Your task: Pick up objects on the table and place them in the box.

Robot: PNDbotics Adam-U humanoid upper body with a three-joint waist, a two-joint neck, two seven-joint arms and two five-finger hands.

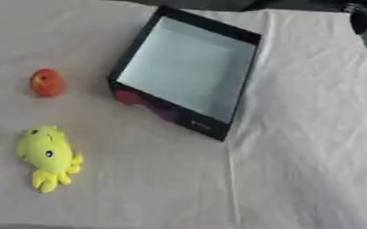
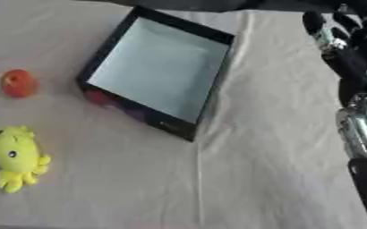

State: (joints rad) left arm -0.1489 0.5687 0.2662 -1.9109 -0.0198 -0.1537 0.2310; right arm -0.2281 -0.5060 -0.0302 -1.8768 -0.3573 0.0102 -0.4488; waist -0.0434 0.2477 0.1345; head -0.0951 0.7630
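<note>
- Table [image 1: 296, 179] is covered with a pale, creased cloth that fills nearly the whole frame.
- Box [image 1: 245, 85] sits upper centre, turned at an angle. Black walls, pale bluish floor inside; I see nothing in it. Its near outer wall shows some pink and purple print.
- Red-orange round object [image 1: 47, 82], looks like a small fruit, lies at the left of the frame, left of the box and apart from it.
- Yellow plush octopus [image 1: 48, 156] lies lower left, below the red fruit and well apart from the box. Dark eye visible, short legs pointing down toward the bottom edge.
- Both objects rest on the cloth, outside the box, nothing touching them.
- My right hand [image 2: 339, 42] shows at the upper right edge, best in the right eye view, black with silver joints; the arm runs down the right edge below it.
- Right hand's fingers [image 2: 316, 24] point up toward the top of the frame, roughly straight and spread, with nothing in them. It is off to the right of the box, not touching it.
- In the left eye view only a sliver of that hand shows at the top right corner.
- My left hand shows in neither view.
</note>
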